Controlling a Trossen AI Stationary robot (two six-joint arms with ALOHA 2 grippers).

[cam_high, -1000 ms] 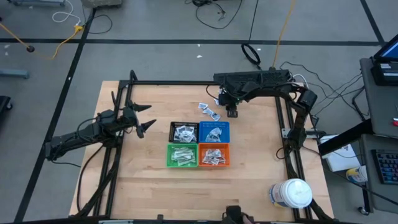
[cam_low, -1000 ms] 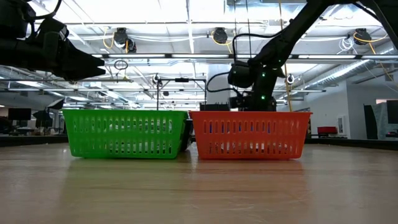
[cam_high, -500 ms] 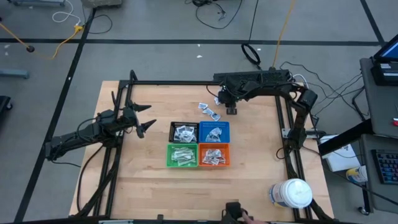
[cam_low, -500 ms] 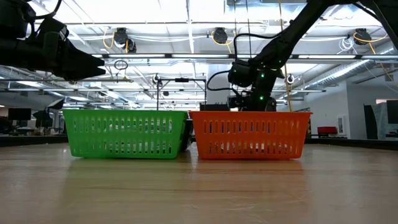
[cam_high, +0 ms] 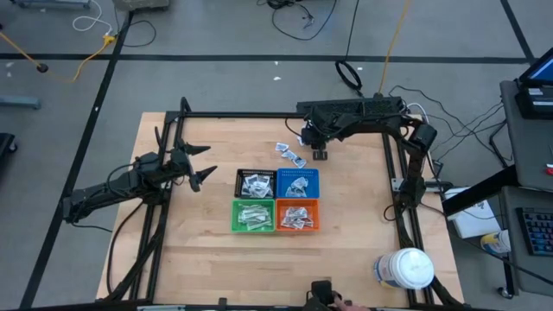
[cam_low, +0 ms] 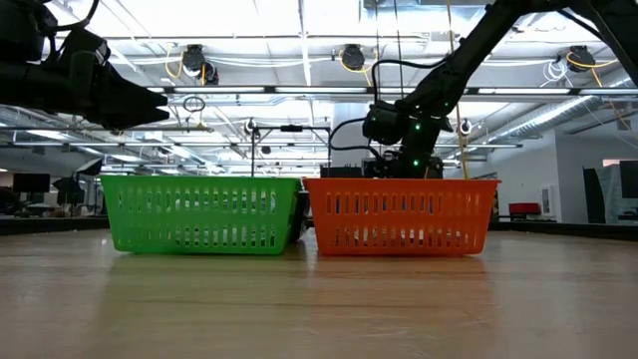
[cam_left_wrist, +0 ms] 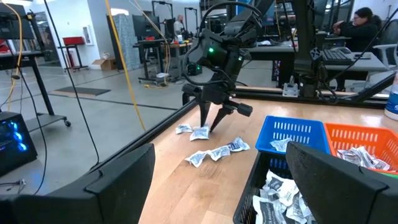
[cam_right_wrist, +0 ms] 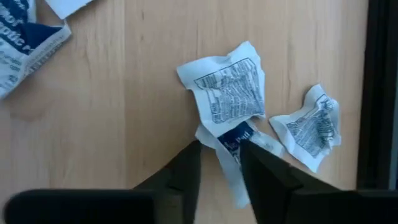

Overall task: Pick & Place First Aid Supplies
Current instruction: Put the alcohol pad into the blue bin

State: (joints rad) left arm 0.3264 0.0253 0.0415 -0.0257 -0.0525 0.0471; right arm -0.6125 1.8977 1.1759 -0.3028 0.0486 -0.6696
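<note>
Several loose first aid supplies [cam_high: 291, 154], small crumpled white packets, lie on the wood table behind the blue bin [cam_high: 298, 182]. My right gripper [cam_high: 309, 154] slants down onto them, closing. Its fingertips [cam_right_wrist: 219, 149] stand on either side of a packet with a dark blue mark [cam_right_wrist: 235, 138], which lies partly under a printed white packet [cam_right_wrist: 229, 90]. The left wrist view shows these fingers [cam_left_wrist: 209, 124] pointing down at the pile [cam_left_wrist: 200, 132]. My left gripper [cam_high: 200, 166] waits open above the table's left part. My right gripper comes from above, slanting down, with one fingertip [cam_right_wrist: 189, 152] on each side of the blue-marked packet's lower end [cam_right_wrist: 231, 149], which lies flat on the table. Whether the fingertips touch the packet I cannot tell.
Four small bins stand together mid-table: black [cam_high: 256, 183], blue, green [cam_high: 253, 215] and orange [cam_high: 296, 216], each with packets inside. More loose packets [cam_left_wrist: 217, 152] lie between the pile and the bins. A large white jar [cam_high: 406, 268] stands at the near right corner.
My right gripper has tipped a little steeper and edged slightly toward the loose packets. The packets and bins lie as before.
</note>
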